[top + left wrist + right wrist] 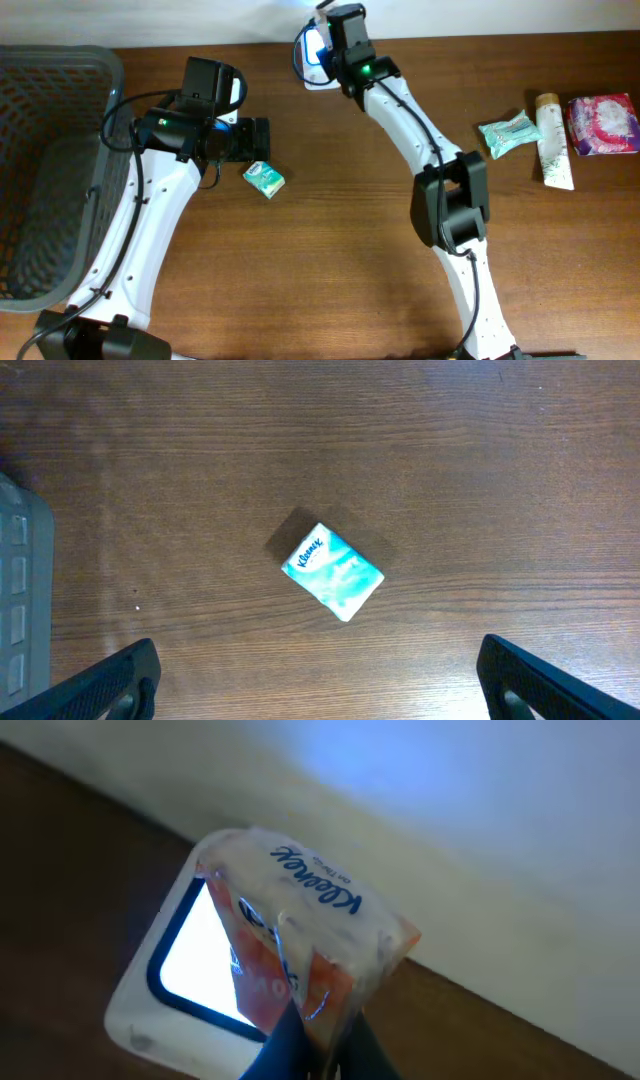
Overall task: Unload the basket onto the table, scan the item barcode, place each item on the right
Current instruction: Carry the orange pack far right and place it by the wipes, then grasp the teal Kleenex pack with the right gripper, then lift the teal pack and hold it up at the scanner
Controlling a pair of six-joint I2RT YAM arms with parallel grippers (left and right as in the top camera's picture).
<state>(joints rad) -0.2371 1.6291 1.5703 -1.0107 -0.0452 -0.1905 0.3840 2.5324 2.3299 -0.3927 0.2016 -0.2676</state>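
**Tissue pack held at the scanner, mid-scan**

The right gripper (315, 1045) is pressed together on the lower edge of an orange pack (300, 930) and holds it tilted just above the lit window of the scanner (140, 1015), which sits at the far edge of the table (330, 250).

The pack is a soft, clear-wrapped pocket tissue pack. Its film is crinkled, and a blue brand name runs across the upper face. No barcode shows in any view, so whether it faces the window cannot be told.

The task looks to be at its central step: the item is lifted and presented, while a confirmed read and the put-down appear to be left.

The left gripper (320, 660) hangs spread wide over a teal pack (333, 572), which lies flat and untouched on the table's left half, likely next in line.

A grey basket (50, 170) stands at the left edge. Near the right edge wait another teal pack (508, 132), a tube (553, 140) and a pink pack (603, 124).
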